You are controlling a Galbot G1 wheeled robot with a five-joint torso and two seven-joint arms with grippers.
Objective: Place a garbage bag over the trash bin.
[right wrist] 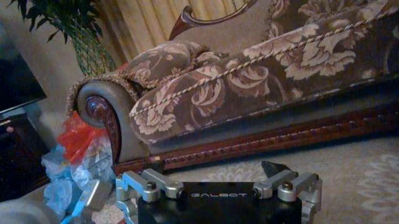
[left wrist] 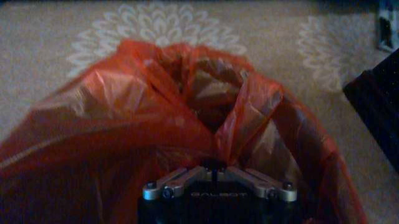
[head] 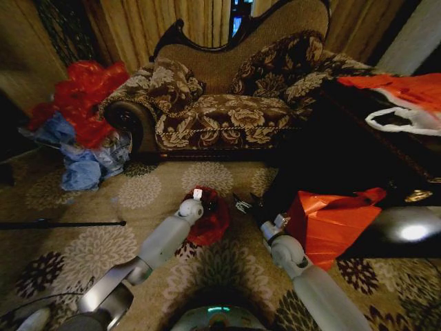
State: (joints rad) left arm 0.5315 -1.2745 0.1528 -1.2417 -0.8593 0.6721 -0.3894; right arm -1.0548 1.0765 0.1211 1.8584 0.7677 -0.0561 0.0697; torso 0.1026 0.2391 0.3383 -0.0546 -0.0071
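Garbage bag (left wrist: pixel 156 126) on carpet (head: pixel 138 193); left gripper (left wrist: pixel 215 163) fingers pinched on its edge. Right gripper (right wrist: pixel 215 170) fingers spread wide, holding nothing, near sofa (right wrist: pixel 262 79).

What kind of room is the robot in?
Probably a living room in a home: a floral sofa with a carved wood frame stands on patterned carpet, with curtains behind it and a potted plant beside it.
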